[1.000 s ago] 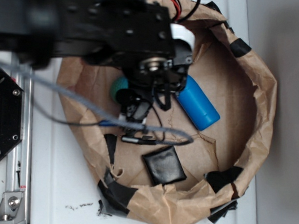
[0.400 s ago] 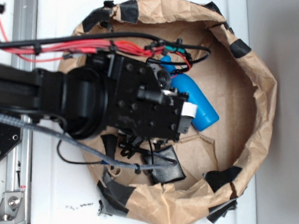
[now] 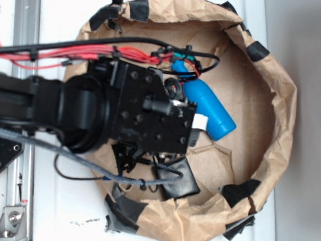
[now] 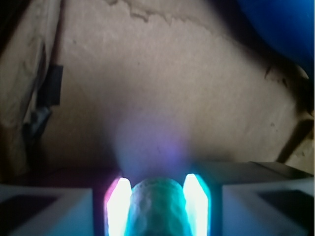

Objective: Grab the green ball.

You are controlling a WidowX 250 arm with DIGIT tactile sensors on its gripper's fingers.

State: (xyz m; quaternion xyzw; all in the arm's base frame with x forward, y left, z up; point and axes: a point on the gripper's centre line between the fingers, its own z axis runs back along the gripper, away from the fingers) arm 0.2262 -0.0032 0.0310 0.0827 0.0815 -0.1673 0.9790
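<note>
**Green ball pinched in the gripper**

In the wrist view the gripper point(image 4: 158, 206) is closed narrowly on the green ball point(image 4: 157, 209), its dimpled surface pressed between both glowing fingers point(image 4: 120, 206). Beyond lies brown paper floor point(image 4: 162, 88), then the blue bottle point(image 4: 285, 24). From outside, the arm point(image 3: 95, 113) hides the ball inside the paper-walled basket point(image 3: 285, 107).

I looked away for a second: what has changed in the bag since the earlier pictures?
The arm swung across the paper bag and now hides the spot where the green ball lay. The wrist view shows the ball between the fingers of the gripper, so it seems grasped. The blue bottle and the black pouch stayed put.
</note>
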